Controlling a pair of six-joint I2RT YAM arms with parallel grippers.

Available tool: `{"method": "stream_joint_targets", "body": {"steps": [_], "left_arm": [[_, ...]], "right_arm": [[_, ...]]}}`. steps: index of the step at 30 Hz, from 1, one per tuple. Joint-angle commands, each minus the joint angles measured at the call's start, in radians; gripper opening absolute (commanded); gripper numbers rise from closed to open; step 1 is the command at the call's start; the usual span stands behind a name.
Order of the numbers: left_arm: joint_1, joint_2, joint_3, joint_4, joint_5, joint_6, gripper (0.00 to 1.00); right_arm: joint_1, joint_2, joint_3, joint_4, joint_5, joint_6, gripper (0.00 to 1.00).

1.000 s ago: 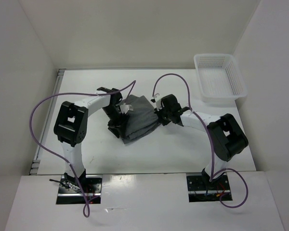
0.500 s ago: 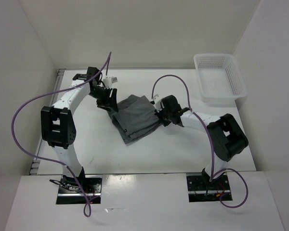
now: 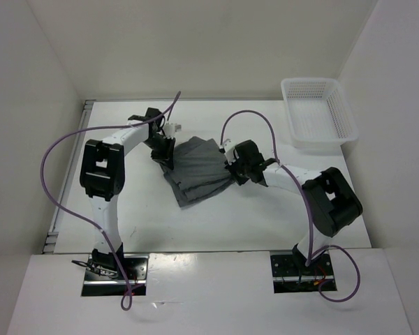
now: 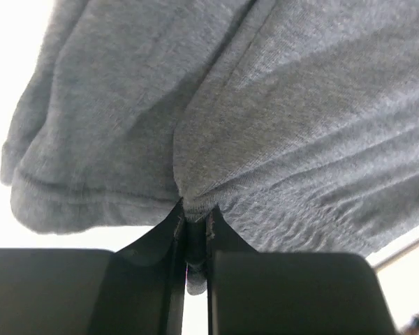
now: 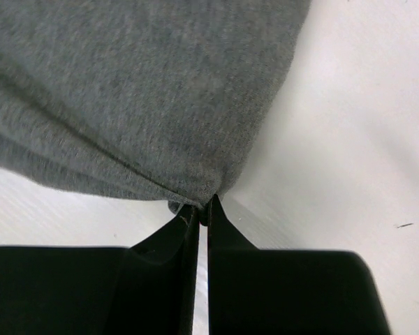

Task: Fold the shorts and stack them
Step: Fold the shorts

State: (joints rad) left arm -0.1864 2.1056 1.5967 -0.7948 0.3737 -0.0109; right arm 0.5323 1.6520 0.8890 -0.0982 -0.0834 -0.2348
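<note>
The grey shorts point(image 3: 199, 171) lie folded in the middle of the white table, held between both arms. My left gripper point(image 3: 167, 155) is shut on the shorts' left edge; in the left wrist view the jaws point(image 4: 193, 222) pinch a bunched fold of the grey fabric point(image 4: 265, 125). My right gripper point(image 3: 232, 170) is shut on the shorts' right corner; in the right wrist view the jaws point(image 5: 201, 209) clamp the fabric's corner point(image 5: 126, 105) just above the table.
A white mesh basket point(image 3: 318, 112) stands at the back right of the table. White walls enclose the table on the left, back and right. The right arm's purple cable point(image 3: 248, 115) loops above the shorts.
My left gripper moved toward the back of the table and shut on the shorts' edge. The shorts have spread and shifted slightly. The right gripper has barely moved.
</note>
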Motion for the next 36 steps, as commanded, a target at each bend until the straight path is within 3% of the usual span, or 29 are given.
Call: {"method": "stream_joint_targets", "body": {"steps": [1,6,8,9,10,11,12,14,16,17,20,24,26,28,30,36], "left_arm": [[-0.001,0.016,0.080,0.104,-0.084,0.011,0.11],[-0.033,0.105,0.276,0.126,-0.084,0.011,0.11],[-0.044,0.135,0.345,0.126,-0.093,0.011,0.16],[-0.044,0.174,0.418,0.126,-0.104,0.011,0.28],[-0.054,0.194,0.454,0.126,-0.114,0.011,0.36],[-0.054,0.212,0.488,0.099,-0.114,0.011,0.43],[-0.054,0.235,0.517,0.088,-0.130,0.011,0.49],[-0.054,0.235,0.546,0.078,-0.130,0.011,0.57],[-0.054,0.171,0.514,0.078,-0.130,0.011,0.61],[-0.054,0.141,0.462,0.097,-0.130,0.011,0.69],[-0.035,-0.037,0.379,0.127,-0.121,0.011,0.79],[-0.035,-0.140,0.246,0.082,-0.075,0.011,0.77],[-0.035,-0.150,0.200,0.046,-0.042,0.011,0.75],[-0.035,-0.135,0.137,0.046,-0.027,0.011,0.72],[-0.044,-0.101,0.126,0.037,-0.001,0.011,0.72],[-0.044,-0.044,0.126,0.028,0.105,0.011,0.72]], "right_arm": [[0.008,-0.061,-0.030,-0.027,0.010,0.026,0.00],[0.018,-0.113,-0.050,-0.060,-0.029,0.069,0.00],[0.041,-0.123,-0.050,-0.069,-0.100,0.069,0.00],[0.041,-0.123,-0.050,-0.087,-0.143,0.069,0.01],[0.041,-0.123,-0.041,-0.087,-0.185,0.069,0.11],[0.041,-0.123,-0.023,-0.104,-0.261,0.060,0.28],[0.041,-0.123,-0.012,-0.113,-0.285,0.060,0.54],[0.041,-0.133,0.019,-0.126,-0.296,0.051,0.61],[0.041,-0.147,0.051,-0.152,-0.286,0.032,0.62],[0.041,-0.158,0.063,-0.165,-0.286,0.002,0.62],[0.012,-0.182,0.117,-0.234,-0.344,-0.043,0.62],[-0.103,-0.170,0.215,-0.247,-0.486,0.067,0.65],[-0.184,-0.123,0.237,-0.141,-0.486,0.206,0.68],[-0.225,-0.075,0.249,-0.037,-0.389,0.277,0.68],[-0.250,-0.003,0.278,0.011,-0.299,0.296,0.62],[-0.270,0.215,0.447,0.067,-0.266,0.305,0.59]]}}
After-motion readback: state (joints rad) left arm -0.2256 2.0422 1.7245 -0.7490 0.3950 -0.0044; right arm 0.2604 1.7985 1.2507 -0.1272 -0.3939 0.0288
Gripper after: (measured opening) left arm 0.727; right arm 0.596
